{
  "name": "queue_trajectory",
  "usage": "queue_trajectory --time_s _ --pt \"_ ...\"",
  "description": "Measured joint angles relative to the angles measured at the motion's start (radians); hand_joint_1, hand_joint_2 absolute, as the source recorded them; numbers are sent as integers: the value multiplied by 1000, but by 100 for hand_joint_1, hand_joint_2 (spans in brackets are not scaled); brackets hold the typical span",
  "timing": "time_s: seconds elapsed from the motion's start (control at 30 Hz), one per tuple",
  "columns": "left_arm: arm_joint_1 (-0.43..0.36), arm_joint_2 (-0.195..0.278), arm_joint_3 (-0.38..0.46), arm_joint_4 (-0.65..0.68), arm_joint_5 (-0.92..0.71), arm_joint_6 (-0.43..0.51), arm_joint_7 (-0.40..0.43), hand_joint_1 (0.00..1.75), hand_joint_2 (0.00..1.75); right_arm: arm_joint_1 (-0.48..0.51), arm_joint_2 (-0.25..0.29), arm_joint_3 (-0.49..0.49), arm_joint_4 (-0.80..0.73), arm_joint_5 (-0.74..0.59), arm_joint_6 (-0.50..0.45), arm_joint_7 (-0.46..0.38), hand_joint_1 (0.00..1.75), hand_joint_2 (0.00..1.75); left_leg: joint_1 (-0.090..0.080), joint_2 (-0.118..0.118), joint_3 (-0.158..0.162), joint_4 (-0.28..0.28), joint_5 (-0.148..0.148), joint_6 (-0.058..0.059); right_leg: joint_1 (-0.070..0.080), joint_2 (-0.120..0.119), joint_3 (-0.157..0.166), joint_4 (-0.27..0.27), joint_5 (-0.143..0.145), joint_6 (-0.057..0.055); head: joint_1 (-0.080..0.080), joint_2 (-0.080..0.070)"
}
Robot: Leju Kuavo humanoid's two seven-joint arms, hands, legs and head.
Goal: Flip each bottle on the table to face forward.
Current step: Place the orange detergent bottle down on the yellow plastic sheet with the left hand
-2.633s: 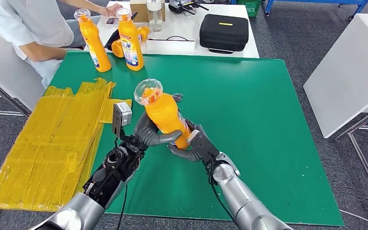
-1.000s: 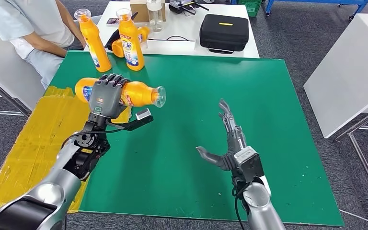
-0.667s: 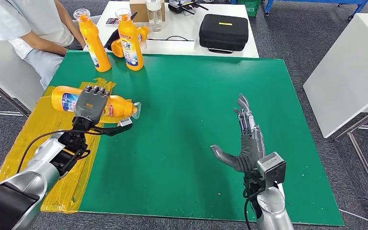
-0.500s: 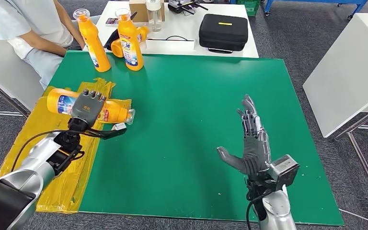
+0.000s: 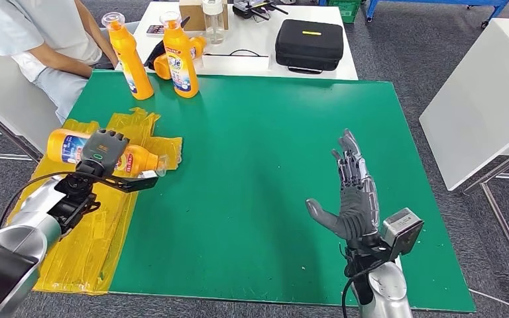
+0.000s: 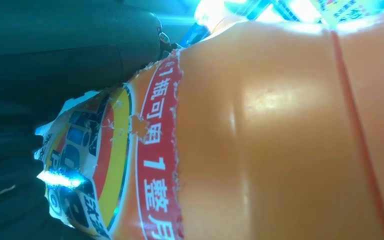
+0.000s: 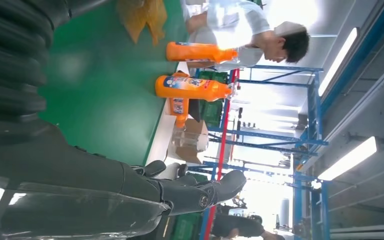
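Green table point(image 5: 272, 165) takes up most of the head view. White table point(image 5: 252, 46) butts against its far edge, and another white surface point(image 5: 484, 99) sits off to the right.

Yellow sheet point(image 5: 73, 225) covers the green table's left side, crumpled toward the far end.

Person point(image 5: 33, 40) in a light shirt is seated at the far-left corner, forearm near the standing bottles.

Black case point(image 5: 309, 44) lies on the white table, with a clear container point(image 5: 214, 20) beside it.

Left hand point(image 5: 103, 151) is over the yellow sheet, fingers wrapped around the held bottle point(image 5: 66, 147). That bottle is orange, lying sideways, cap end pointing toward the green, base toward the left edge. Can't tell whether it's touching the sheet or just above it. Left wrist view has the held bottle's body and its torn red-and-yellow label point(image 6: 145, 165) right up against the lens.

Right hand point(image 5: 354, 195) is raised over the near-right part of the green table, fingers spread and straight, palm holding nothing.

Two orange bottles stand upright at the far-left edge of the green table: left bottle point(image 5: 129, 59) nearest the person, right bottle point(image 5: 179, 56) with a blue-and-white label toward the camera. A third orange bottle point(image 5: 166, 64) lies on its side just behind them on the white table.
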Motion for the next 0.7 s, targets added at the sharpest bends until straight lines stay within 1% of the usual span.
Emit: queue_trajectory --time_s 0.03,0.27,0.4,0.57,0.7 --pt "2 -3 11 3 5 2 -3 1 175 0 2 -1 0 5 0 3 0 175 0 0 0 0 0 0 0 0 0 0 0 0 0 0" --pt "26 -39 79 15 34 6 -23 0 175 -6 17 -4 0 26 0 8 0 175 0 0 0 0 0 0 0 0 0 0 0 0 0 0" --pt "29 -51 102 20 39 -1 -32 0 0 -12 21 -4 4 27 1 8 0 175 0 0 0 0 0 0 0 0 0 0 0 0 0 0" --pt "30 -63 139 25 69 -33 -64 0 0 -20 22 -4 15 31 5 9 0 175 0 0 0 0 0 0 0 0 0 0 0 0 0 0" --pt "32 -73 183 25 99 -18 -100 0 0 -28 26 -4 22 41 9 17 0 175 0 0 0 0 0 0 0 0 0 0 0 0 0 0"
